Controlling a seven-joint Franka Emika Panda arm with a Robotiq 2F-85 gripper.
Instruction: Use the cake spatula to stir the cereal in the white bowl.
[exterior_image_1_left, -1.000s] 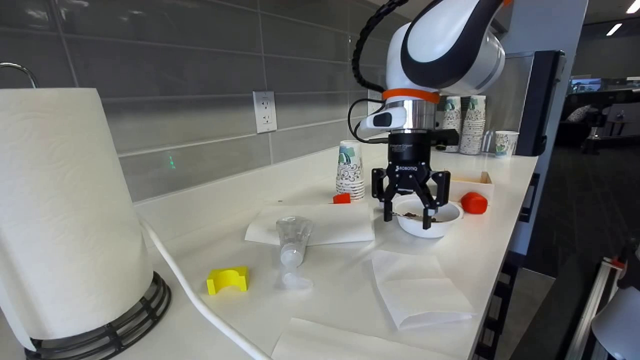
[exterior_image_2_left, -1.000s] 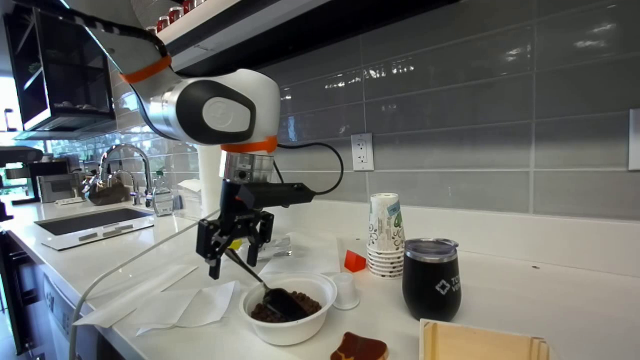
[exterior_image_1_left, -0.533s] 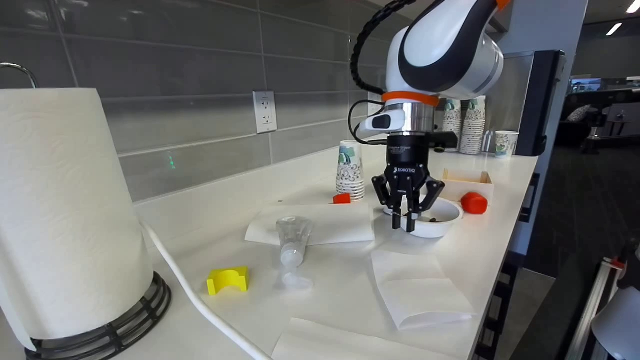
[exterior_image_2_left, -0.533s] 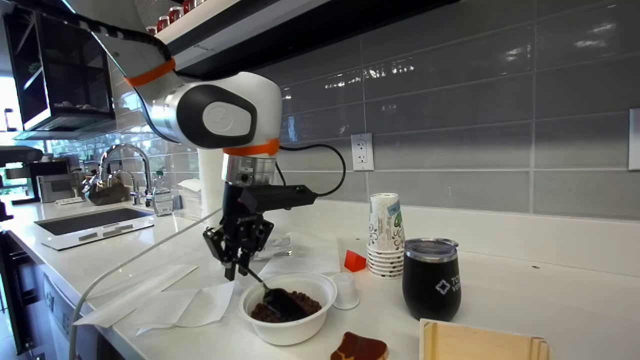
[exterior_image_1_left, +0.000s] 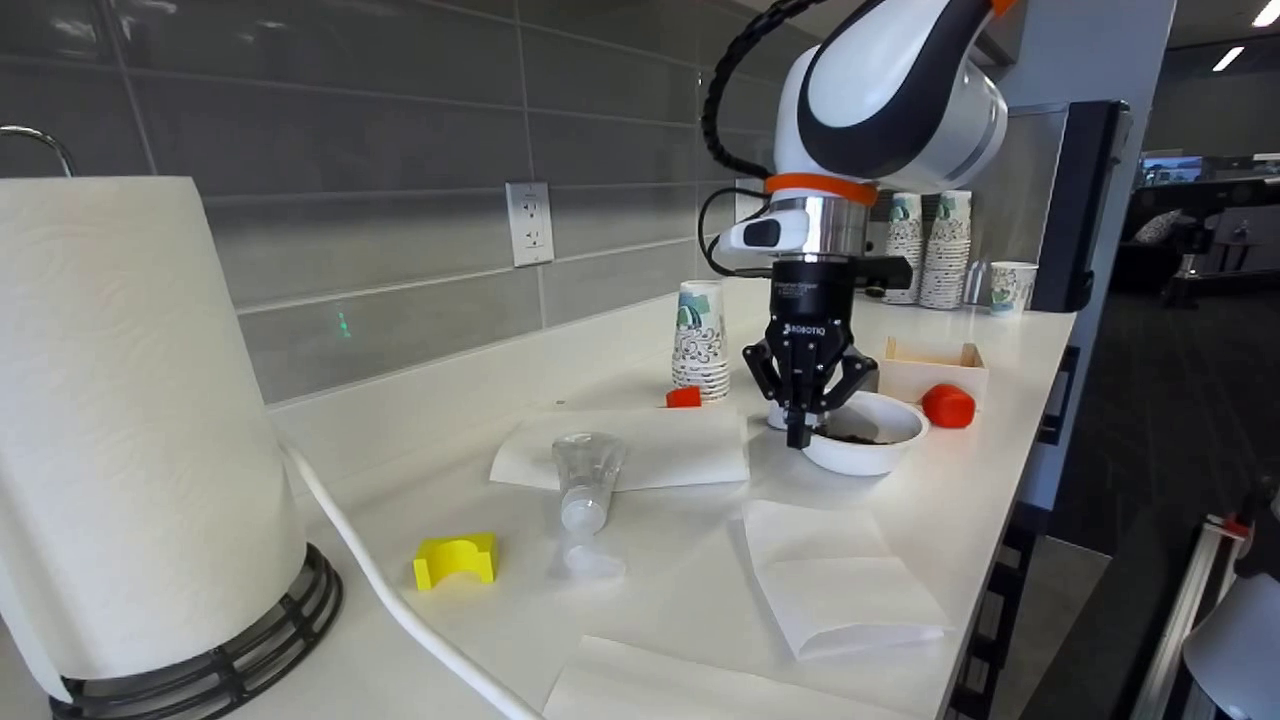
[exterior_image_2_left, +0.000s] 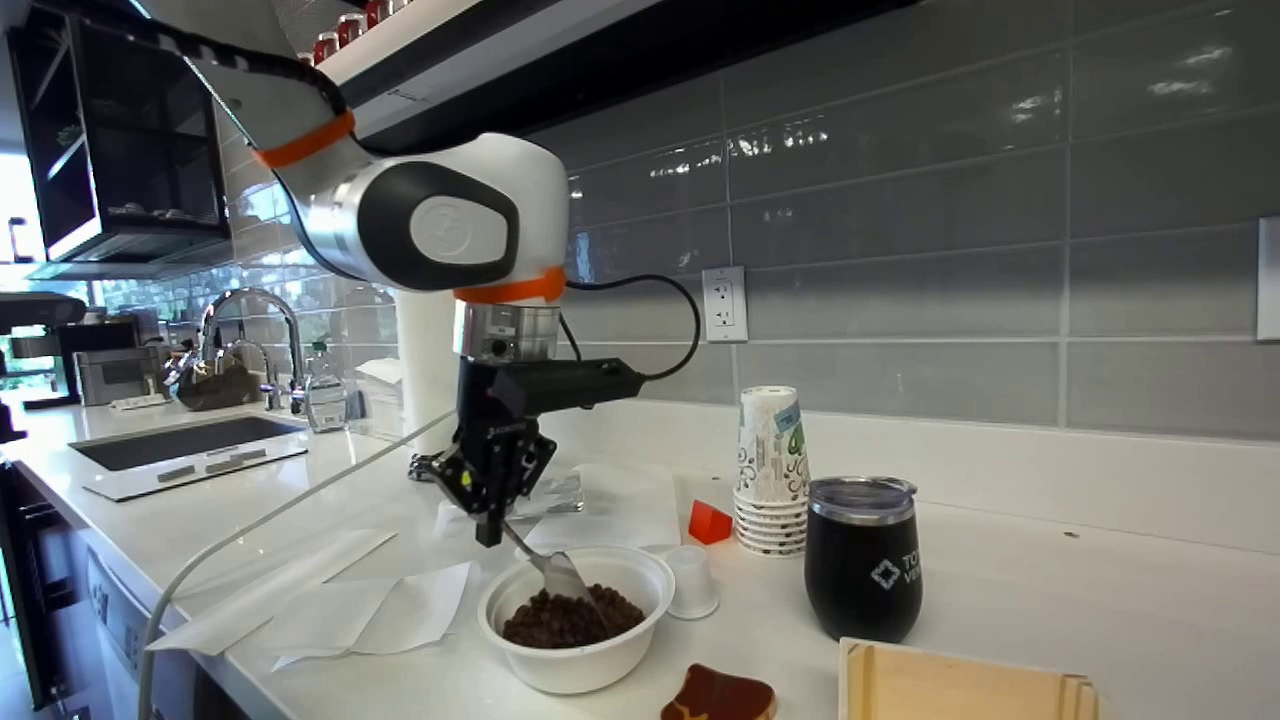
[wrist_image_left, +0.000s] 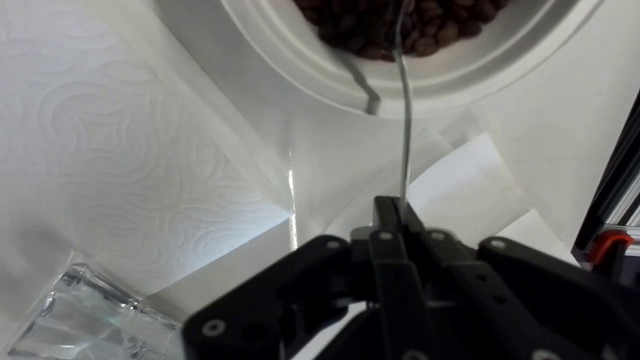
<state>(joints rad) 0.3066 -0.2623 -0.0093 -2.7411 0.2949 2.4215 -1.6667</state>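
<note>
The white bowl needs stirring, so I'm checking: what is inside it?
Dark brown cereal, and the blade of the cake spatula. Cereal hides the bottom of the bowl and, apparently, the blade's tip.

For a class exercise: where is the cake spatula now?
In an exterior view, left of the black cup, the cake spatula slants from the claw down into the white bowl.

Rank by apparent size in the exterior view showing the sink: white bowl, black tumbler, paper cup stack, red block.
White bowl and black tumbler, too alike to rank: bowl wider, tumbler taller
Paper cup stack
Red block
</note>
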